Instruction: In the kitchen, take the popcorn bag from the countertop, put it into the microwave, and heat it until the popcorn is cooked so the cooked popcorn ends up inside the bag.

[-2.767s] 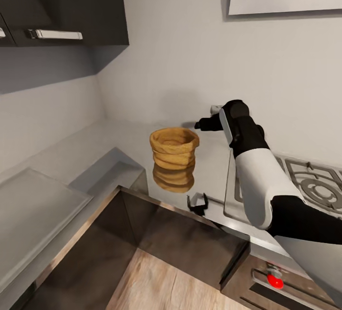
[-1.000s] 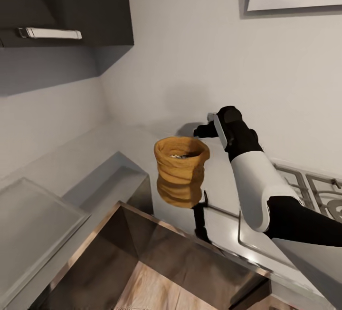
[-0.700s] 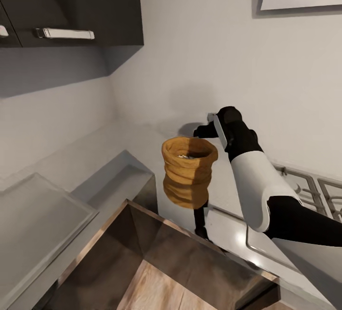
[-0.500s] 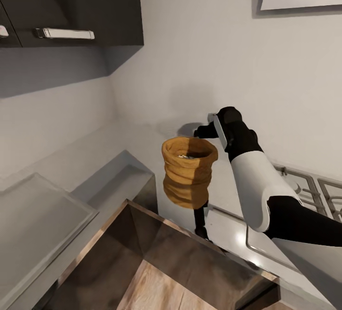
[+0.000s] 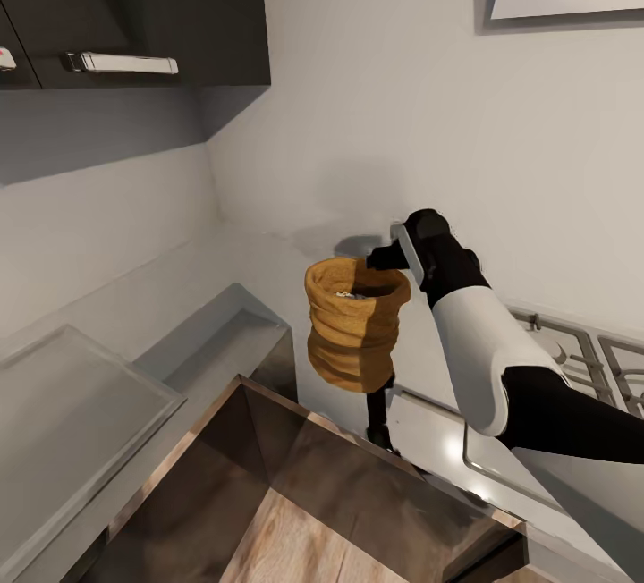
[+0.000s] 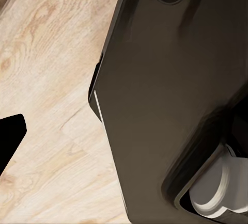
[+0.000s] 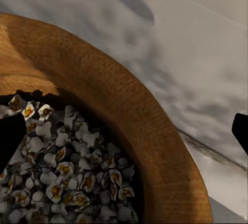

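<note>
Head view — the right gripper [image 5: 374,257] hangs at the tan-orange ridged cloth sack's [image 5: 354,333] rim on the grey glossy tabletop [image 5: 268,270]. Its fingers [image 7: 241,130] straddle the rim, spread wide — white lumpy popcorn [image 7: 62,177] inside. Left fingers' state: cannot tell.

Head high; wrist close over popcorn bag [image 7: 155,131]

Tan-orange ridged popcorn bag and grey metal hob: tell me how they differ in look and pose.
The tan-orange ridged popcorn bag is a soft, round, upright sack, while the grey metal hob is a flat slab bearing grates. The bag is warm orange and matte with stacked folds; the hob is cool grey. The bag holds small white popcorn; nothing shows on the hob's grates. Both sit along the same glossy grey countertop.
</note>
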